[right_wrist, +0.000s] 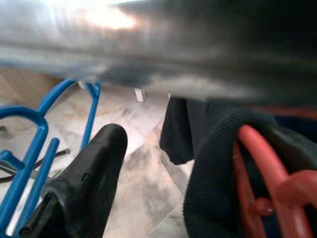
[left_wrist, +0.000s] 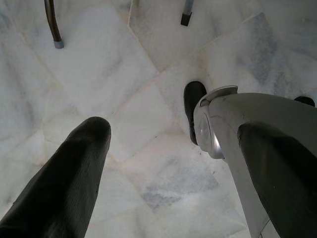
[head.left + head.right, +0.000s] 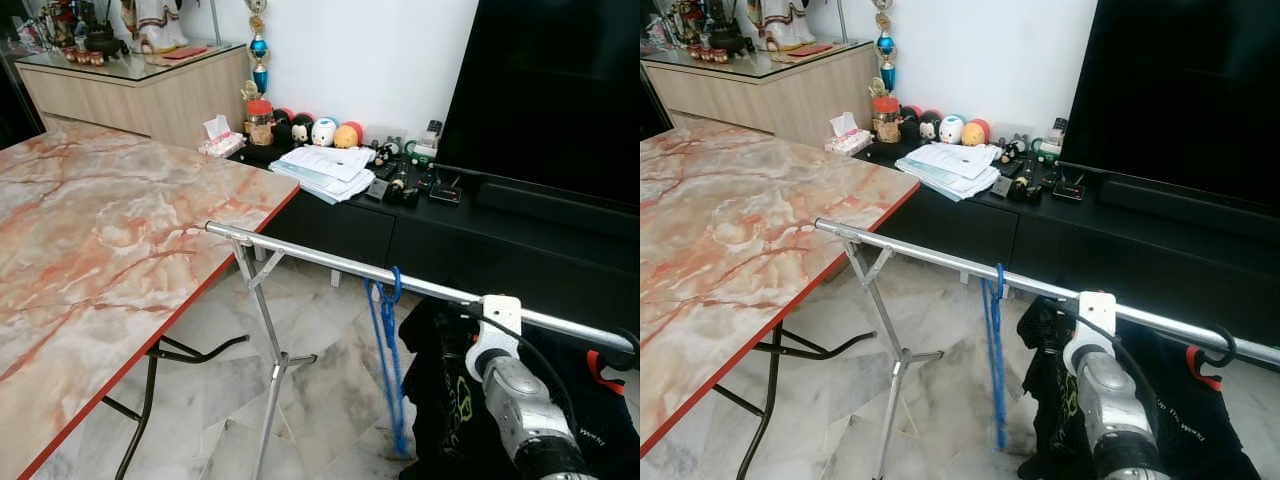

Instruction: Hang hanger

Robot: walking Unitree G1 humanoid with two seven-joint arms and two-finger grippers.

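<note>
A silver rack rail (image 3: 320, 258) runs from the table's corner off to the right. A blue hanger (image 3: 388, 300) hangs from its middle. Further right, a red hanger (image 3: 1202, 366) carrying a black garment (image 3: 1180, 420) has its hook over the rail. My right arm (image 3: 520, 400) is raised just under the rail, against that garment. In the right wrist view my right gripper (image 1: 188, 144) is open right below the rail (image 1: 148, 49): one black finger (image 1: 94, 168) shows, and the garment collar (image 1: 213, 163) and red hanger (image 1: 257, 173) cover the other side. My left gripper (image 2: 173, 131) hangs open over the floor.
A marble-pattern folding table (image 3: 100, 240) stands on the left, its red edge close to the rack's folding legs (image 3: 272, 350). A black TV console (image 3: 480, 230) with papers, toys and a large screen (image 3: 560, 90) lies behind the rack. My foot (image 2: 193, 99) rests on the marble floor.
</note>
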